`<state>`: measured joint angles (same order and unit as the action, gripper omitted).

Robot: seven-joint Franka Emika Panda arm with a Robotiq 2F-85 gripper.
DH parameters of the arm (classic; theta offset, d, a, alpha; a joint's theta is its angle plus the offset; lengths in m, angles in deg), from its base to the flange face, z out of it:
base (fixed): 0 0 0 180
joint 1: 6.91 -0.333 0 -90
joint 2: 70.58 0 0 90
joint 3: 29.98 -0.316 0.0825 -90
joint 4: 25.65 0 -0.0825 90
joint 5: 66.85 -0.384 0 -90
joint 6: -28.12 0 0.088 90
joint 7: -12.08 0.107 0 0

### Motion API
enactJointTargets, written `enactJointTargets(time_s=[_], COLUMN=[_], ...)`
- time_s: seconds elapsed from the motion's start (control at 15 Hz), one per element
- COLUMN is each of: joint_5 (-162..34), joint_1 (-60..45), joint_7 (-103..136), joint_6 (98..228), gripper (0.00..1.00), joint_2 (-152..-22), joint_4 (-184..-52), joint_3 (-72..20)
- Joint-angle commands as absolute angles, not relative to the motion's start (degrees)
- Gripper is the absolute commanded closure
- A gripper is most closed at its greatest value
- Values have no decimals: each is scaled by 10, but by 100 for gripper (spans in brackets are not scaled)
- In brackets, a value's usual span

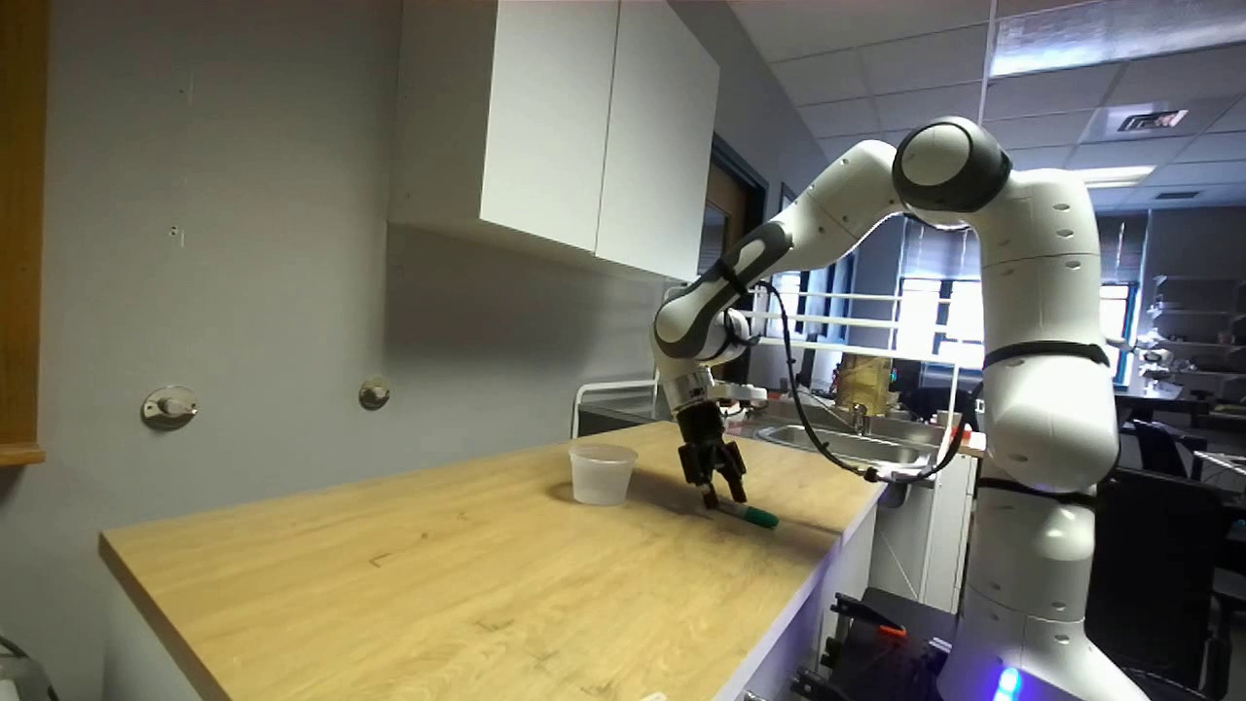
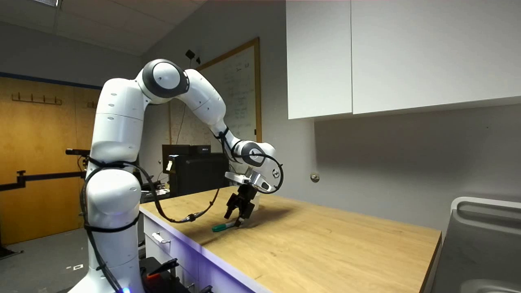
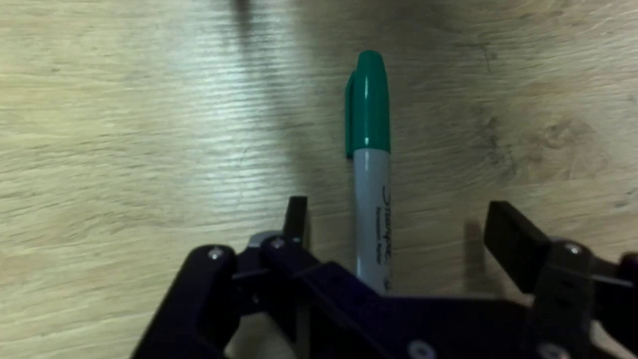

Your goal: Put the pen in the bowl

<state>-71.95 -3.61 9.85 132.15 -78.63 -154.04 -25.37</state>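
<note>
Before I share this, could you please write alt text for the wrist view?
A pen lies on a wood-grained counter between a robot's open fingers. Its green cap points toward the picture's top; its lower end is hidden.

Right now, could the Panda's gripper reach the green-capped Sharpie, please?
Likely yes: the wrist view shows the green-capped Sharpie between the fingers of the open gripper, with nothing visible blocking.
</note>
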Motion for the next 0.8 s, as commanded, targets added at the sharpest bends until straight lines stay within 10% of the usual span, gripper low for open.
enactJointTargets(time_s=[0.0, 0.47, 0.73], joint_5=[-718, -713, -706], joint_1=[-30, -27, -36], joint_7=[104, 110, 123], joint_6=[1301, 1281, 1278], gripper=[40, 92, 90], joint_2=[-814, -814, -778], joint_4=[-1505, -1483, -1480], joint_3=[-256, -256, -261])
